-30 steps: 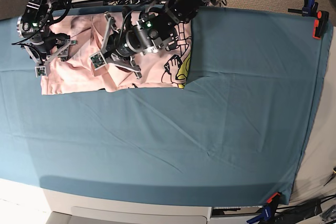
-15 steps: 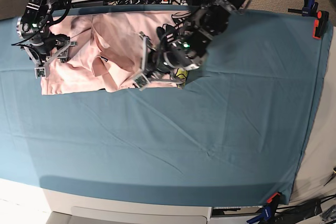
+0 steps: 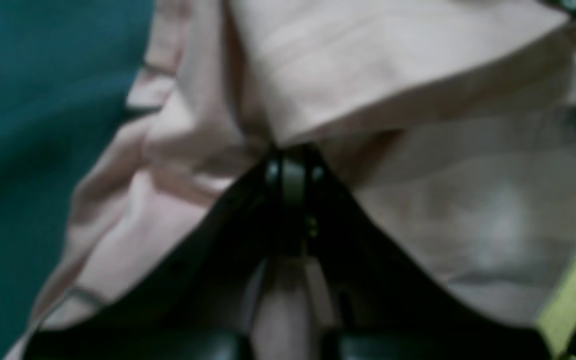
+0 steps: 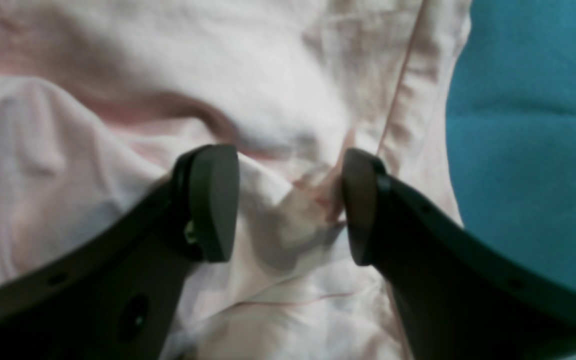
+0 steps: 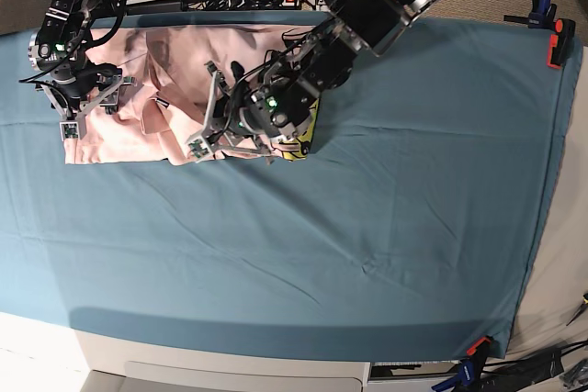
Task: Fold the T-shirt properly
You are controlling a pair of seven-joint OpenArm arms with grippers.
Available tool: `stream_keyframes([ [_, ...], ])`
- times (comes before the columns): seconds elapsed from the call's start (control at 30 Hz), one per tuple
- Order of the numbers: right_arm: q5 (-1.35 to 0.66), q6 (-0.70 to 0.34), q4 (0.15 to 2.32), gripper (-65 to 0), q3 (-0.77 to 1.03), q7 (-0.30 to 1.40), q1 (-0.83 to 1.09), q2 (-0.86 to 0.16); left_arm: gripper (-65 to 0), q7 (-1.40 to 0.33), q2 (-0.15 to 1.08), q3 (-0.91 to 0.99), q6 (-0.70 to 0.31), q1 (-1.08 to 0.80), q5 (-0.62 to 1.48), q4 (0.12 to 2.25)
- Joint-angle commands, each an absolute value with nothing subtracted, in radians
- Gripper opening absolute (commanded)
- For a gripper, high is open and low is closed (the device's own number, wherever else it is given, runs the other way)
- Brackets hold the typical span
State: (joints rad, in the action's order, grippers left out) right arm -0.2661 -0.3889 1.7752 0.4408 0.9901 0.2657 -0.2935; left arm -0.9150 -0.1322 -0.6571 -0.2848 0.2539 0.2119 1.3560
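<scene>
The T-shirt (image 5: 138, 89) lies bunched in the far left part of the counter (image 5: 413, 227), on the teal cloth (image 5: 386, 181) that covers it. It is pale pink and rumpled, with folds running across its middle. A patch of yellow and black print (image 5: 299, 146) shows at its right edge, just under my left arm.

My left tool (image 5: 204, 140) sits low over the shirt's near edge, toward the middle of the garment. Through the left wrist camera I see its two halves pressed together (image 3: 292, 172), and a fold of pink fabric (image 3: 368, 75) meets the tip right there, so it is pinching the shirt. That picture is blurred, so I cannot tell how much cloth is caught. Teal cloth fills the left side of that view, and a strip of yellow shows at the lower right.

My right tool (image 5: 78, 109) is at the shirt's left end, near its left edge. Its two halves are spread apart, and in the right wrist camera (image 4: 285, 205) a small puckered ridge of pink fabric with a seam (image 4: 313, 200) lies between them. The right pad (image 4: 360, 205) is at or just beside that ridge; the left pad (image 4: 213, 200) stands apart from it. Neither half is squeezing the cloth. Teal cloth shows beyond the shirt's hem on the right of that view.

Orange and blue clamps (image 5: 554, 29) hold the cloth at the counter's far right corner.
</scene>
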Motion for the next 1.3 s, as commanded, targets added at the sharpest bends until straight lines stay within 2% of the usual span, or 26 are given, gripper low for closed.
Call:
stream_keyframes([
  [0.0,-0.272,-0.388,1.788,-31.8,0.447,0.97,0.257,-0.31,-65.0,-0.902,-0.157,-0.661,-0.289,0.275,0.238,1.38],
  [0.27,-0.272,-0.388,1.788,-31.8,0.447,0.969,0.257,-0.31,-65.0,-0.904,-0.157,-0.661,-0.289,0.281,0.248,1.39],
  [0.77,-0.272,-0.388,1.789,-31.8,0.447,0.964,0.257,-0.31,-65.0,-0.725,-0.157,-0.661,-0.268,0.28,0.296,1.389],
  [0.83,-0.272,-0.388,1.788,-31.8,0.447,0.963,0.257,-0.31,-65.0,-0.683,-0.157,-0.661,-0.329,0.28,0.37,1.386],
  [0.97,-0.272,-0.388,1.788,-31.8,0.447,0.96,0.257,-0.31,-65.0,-0.556,-0.157,-0.661,-0.558,0.281,0.475,1.361],
  [1.03,-0.272,-0.388,1.788,-31.8,0.447,0.96,0.257,-0.31,-65.0,-0.522,-0.157,-0.661,-0.628,0.281,0.489,1.357],
  [1.17,-0.272,-0.388,1.788,-31.8,0.447,0.957,0.257,-0.31,-65.0,-0.527,-0.157,-0.64,-0.612,0.297,0.434,1.357],
  [1.27,-0.272,-0.388,1.788,-31.8,0.447,0.957,0.257,-0.31,-65.0,-0.598,-0.157,-0.593,-0.505,0.331,0.363,1.357],
])
